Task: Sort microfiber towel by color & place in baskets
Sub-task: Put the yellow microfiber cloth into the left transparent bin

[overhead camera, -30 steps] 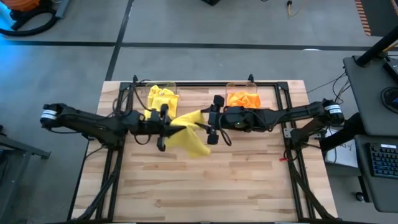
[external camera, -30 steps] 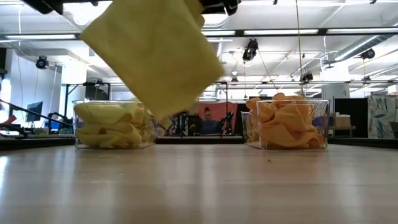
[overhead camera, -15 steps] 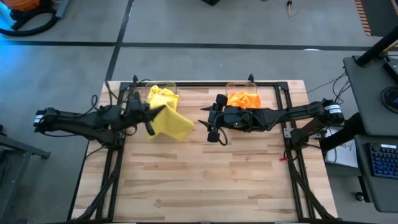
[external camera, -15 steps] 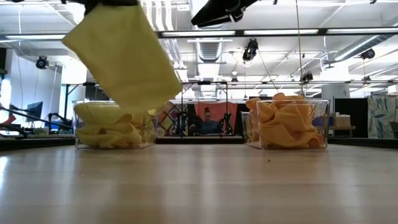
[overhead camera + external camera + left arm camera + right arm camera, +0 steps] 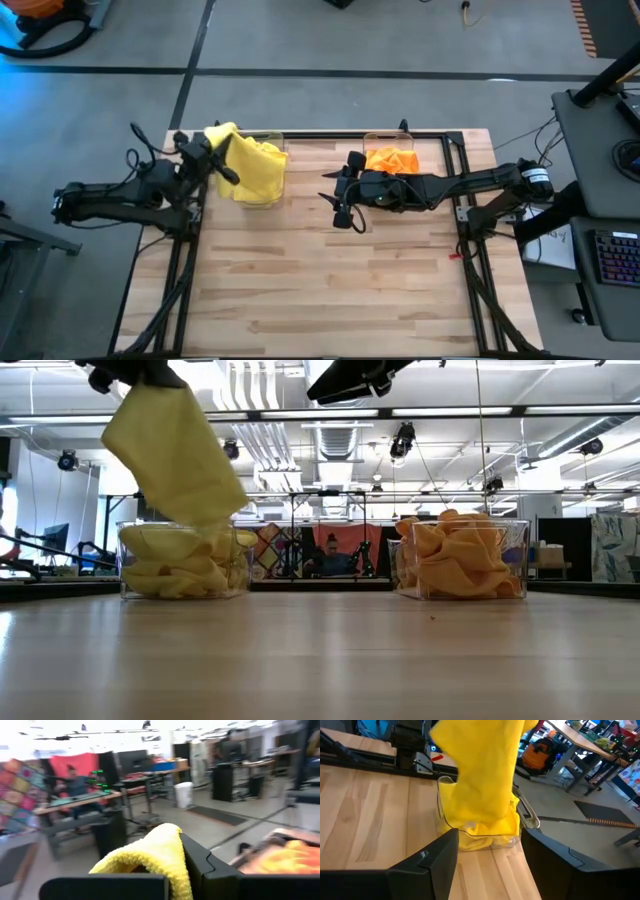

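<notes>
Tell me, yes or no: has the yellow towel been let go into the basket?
No: the left pincer is shut on the yellow towel, which hangs above the left basket.

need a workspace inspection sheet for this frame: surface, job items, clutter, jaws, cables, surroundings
Surface: wooden table, bare in front.
Job's things: yellow towel hanging over the left basket, which holds yellow towels; right basket holds orange towels.
Clutter: nothing seen.
Grippers: left gripper at the left basket, jaws shut on the yellow towel; right gripper near table centre, jaws open, holding nothing.
Cables: black cables off the table's right edge.
Surroundings: grey floor, desk with keyboard, seated person behind.
</notes>
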`<state>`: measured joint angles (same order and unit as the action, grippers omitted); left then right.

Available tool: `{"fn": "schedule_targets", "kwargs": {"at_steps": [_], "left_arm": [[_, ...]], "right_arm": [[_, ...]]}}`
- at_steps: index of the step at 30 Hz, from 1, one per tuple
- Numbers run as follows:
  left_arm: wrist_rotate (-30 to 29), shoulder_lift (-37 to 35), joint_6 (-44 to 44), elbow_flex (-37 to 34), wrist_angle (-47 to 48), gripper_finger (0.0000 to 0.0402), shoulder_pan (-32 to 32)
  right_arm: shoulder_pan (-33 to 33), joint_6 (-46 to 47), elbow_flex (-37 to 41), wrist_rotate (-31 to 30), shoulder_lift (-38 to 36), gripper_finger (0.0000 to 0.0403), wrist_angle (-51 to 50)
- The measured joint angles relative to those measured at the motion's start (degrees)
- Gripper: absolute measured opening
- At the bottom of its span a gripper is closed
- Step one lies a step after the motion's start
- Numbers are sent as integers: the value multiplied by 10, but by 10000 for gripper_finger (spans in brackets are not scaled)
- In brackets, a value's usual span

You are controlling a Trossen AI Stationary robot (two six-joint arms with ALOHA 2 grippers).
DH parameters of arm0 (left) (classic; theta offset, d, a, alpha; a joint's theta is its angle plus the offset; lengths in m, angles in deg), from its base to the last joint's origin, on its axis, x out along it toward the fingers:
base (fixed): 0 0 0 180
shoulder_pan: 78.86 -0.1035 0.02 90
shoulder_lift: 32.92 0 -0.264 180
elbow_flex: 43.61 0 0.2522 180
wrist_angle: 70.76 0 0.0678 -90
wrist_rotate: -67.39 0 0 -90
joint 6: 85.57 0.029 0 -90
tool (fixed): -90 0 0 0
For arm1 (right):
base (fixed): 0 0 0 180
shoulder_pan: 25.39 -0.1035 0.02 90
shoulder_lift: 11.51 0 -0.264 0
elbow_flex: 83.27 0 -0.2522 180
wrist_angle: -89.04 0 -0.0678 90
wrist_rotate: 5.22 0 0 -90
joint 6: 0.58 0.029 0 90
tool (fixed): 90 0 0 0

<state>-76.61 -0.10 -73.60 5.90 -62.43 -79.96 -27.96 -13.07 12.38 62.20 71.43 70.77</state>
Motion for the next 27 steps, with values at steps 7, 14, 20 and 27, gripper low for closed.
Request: {"fn": "schedule_targets", "kwargs": {"at_steps": [7,14,20,27], "left_arm": [[7,8,27,8,-1,0,-84],[66,46,15,9,-15,0,-181],[131,106,-3,9,-16,0,-253],[201,167,-67,9,-18,0,-288]], "right_arm": [[0,7,0,0,0,215,0],[0,10,0,0,1,215,0],[0,13,2,0,1,215,0],[0,20,3,0,4,215,-1]]}}
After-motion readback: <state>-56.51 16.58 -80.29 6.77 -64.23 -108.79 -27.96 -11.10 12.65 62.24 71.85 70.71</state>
